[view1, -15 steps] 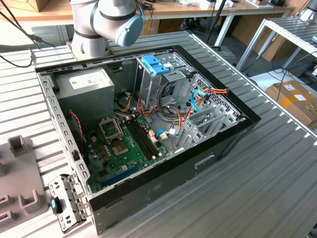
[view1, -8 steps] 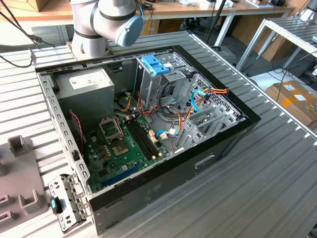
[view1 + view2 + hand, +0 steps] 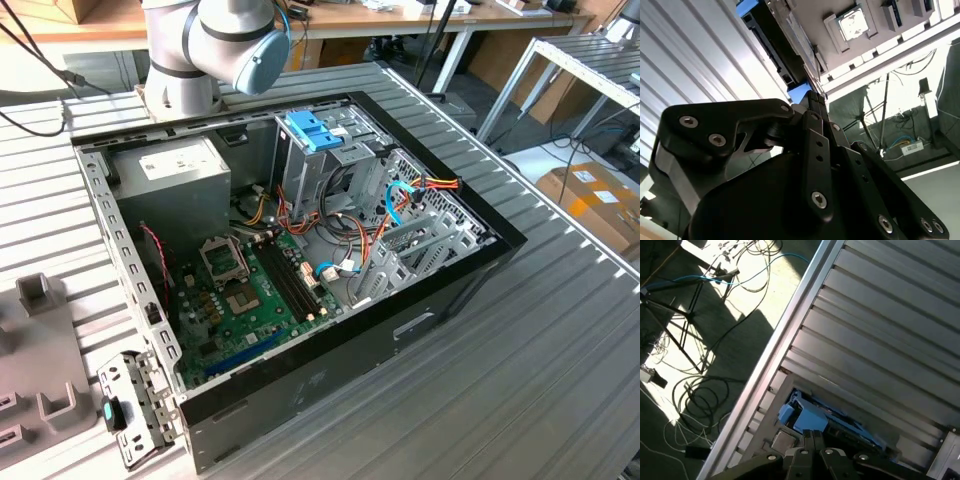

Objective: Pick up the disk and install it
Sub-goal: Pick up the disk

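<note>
— looking along the arm in both wrist views, where is the disk [image 3: 771, 40] [image 3: 810, 419]?
— well below the tip of the gripper [image 3: 812, 96] [image 3: 813, 434]. its blue frame only overlaps the tip in the view, and the rest lies beyond, by the edge of the slatted table [image 3: 880, 340].
— clamped on it?
— no, the gripper is well above it.

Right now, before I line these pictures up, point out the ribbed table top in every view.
Exterior view: the ribbed table top lies under and around the open computer case.
Second wrist view: the ribbed table top runs alongside the disk.
First wrist view: the ribbed table top stretches beyond the disk, bordered by the floor with cables.
Shared landmark: the disk, in both wrist views.
</note>
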`<action>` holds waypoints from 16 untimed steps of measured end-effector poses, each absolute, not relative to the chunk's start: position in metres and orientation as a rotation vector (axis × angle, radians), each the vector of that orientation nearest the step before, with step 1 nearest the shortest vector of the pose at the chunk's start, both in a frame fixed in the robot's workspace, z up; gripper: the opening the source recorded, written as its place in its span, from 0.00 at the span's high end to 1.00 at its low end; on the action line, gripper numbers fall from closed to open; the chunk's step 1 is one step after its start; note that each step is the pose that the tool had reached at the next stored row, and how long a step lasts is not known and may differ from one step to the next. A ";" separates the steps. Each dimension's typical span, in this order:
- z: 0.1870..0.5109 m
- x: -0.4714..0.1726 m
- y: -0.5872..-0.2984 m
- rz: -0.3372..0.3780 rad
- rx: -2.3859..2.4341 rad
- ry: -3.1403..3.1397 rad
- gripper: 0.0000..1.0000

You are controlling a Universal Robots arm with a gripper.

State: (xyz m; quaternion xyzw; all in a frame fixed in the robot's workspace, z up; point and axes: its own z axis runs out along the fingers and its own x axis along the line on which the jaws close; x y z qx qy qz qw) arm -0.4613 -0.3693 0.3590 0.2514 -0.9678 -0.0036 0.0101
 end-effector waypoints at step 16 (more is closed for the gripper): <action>0.357 -0.461 -0.369 -0.004 1.402 -2.787 0.89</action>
